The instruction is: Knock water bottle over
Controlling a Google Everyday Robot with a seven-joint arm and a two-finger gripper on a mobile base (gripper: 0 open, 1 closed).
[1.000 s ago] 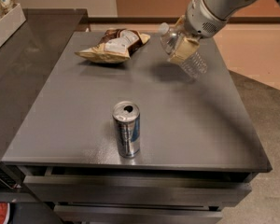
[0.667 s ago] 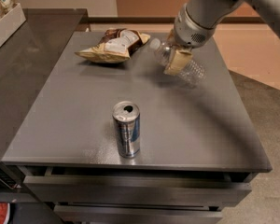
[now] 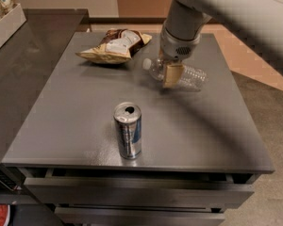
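Ribbed clear water bottle [image 3: 192,77] lay sideways on matte table [image 3: 75,121].
The gripper [image 3: 172,74] covered its middle, grip unclear; crinkled bag [image 3: 114,46] and metal can [image 3: 128,131] nearby.

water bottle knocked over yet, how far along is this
Looks done: the water bottle lies on its side on the table, cap toward the chip bag. In hand: unclear, the gripper is right at its middle. Left: probably just backing the arm away.

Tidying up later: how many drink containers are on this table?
2: the drink can stands near the front edge; the water bottle lies on its side farther back, with the claw at its middle.
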